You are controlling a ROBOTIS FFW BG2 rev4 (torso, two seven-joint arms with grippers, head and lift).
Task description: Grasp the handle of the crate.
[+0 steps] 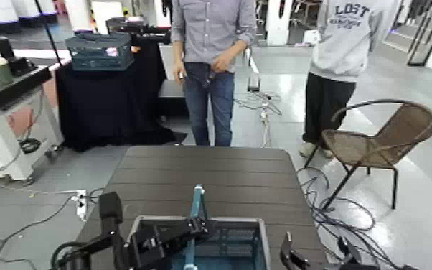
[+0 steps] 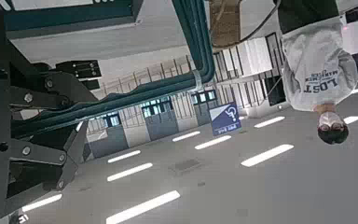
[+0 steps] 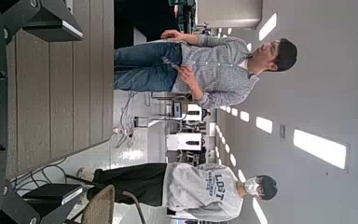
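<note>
The crate [image 1: 222, 244], teal with a grey rim, stands at the near edge of the dark table [image 1: 204, 172]. Its thin teal handle [image 1: 198, 205] is raised upright over the rim. My left gripper [image 1: 194, 231] reaches in from the left to the middle of the handle's top bar. In the left wrist view the handle [image 2: 198, 47] runs between the gripper's [image 2: 70, 126] black fingers, which are closed on it. My right gripper [image 1: 318, 255] is low at the right of the crate, open and empty. It also shows in the right wrist view [image 3: 70, 112].
A second teal slotted crate [image 1: 100, 52] sits on a black-draped table at the back left. Two people [image 1: 212, 43] [image 1: 348, 43] stand beyond the table. A wicker chair [image 1: 384, 140] stands at the right. Cables lie on the floor.
</note>
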